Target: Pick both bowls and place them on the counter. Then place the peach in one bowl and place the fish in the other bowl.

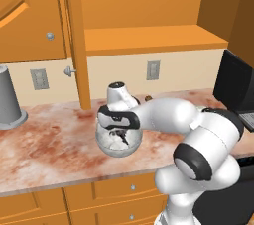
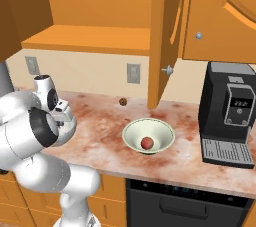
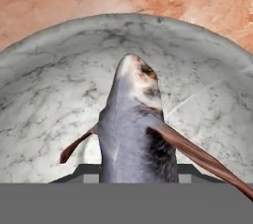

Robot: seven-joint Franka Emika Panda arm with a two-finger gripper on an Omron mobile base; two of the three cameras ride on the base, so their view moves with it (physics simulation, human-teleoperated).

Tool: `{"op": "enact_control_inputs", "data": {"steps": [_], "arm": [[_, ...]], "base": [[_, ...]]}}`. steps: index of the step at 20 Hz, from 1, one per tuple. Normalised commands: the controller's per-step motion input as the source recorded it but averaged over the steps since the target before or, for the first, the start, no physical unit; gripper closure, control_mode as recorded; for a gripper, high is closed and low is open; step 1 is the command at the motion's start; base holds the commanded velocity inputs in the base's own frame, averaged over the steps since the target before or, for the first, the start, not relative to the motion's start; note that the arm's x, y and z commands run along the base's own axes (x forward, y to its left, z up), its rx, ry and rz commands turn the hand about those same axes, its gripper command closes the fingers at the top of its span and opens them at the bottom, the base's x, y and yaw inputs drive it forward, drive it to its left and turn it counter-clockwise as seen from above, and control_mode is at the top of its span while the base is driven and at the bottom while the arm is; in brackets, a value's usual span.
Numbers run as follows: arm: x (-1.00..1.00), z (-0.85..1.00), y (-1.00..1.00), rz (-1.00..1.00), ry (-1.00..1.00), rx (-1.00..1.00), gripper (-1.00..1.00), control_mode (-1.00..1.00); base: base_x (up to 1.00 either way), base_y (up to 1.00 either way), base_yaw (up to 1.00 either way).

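The deep grey-white marbled bowl (image 1: 110, 148) stands on the reddish marble counter (image 1: 49, 144). My gripper (image 1: 119, 134) reaches down into it, shut on the dark grey fish (image 3: 133, 129). In the hand view the fish hangs nose-down over the marbled bowl's inside (image 3: 44, 114), with my gripper (image 3: 133, 171) on either side of its body. Further right on the counter (image 2: 100, 126) sits the pale green-cream bowl (image 2: 131, 136) with the orange-red peach (image 2: 147, 143) in it.
A tall grey paper towel roll stands at the counter's left end. A black coffee machine (image 2: 229, 116) stands at the right. A small brown ball (image 2: 122, 101) lies near the back wall. An open cabinet door (image 1: 77, 40) and an orange shelf (image 1: 149, 38) hang above.
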Motion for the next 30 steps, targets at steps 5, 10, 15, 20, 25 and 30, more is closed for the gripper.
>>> {"op": "enact_control_inputs", "data": {"steps": [5, 10, 15, 20, 25, 30], "arm": [[0.0, -0.21, 0.16, 0.12, 0.04, 0.0, 1.0, -1.0], [0.0, -0.21, 0.09, 0.1, 0.03, 0.0, 1.0, -1.0], [0.0, -0.22, -0.03, 0.04, 0.0, 0.0, 1.0, -1.0], [0.0, -0.16, -0.11, 0.0, 0.0, 0.0, -1.0, -1.0], [0.0, -0.05, -0.18, 0.0, 0.0, 0.01, -1.0, -1.0], [-0.01, 0.18, -0.11, 0.0, 0.0, 0.02, -1.0, -1.0]], "base": [[0.0, 0.0, 0.0], [0.0, 0.0, 0.0], [0.0, 0.0, 0.0], [0.0, 0.0, 0.0], [0.0, 0.0, 0.0], [0.0, 0.0, 0.0]]}}
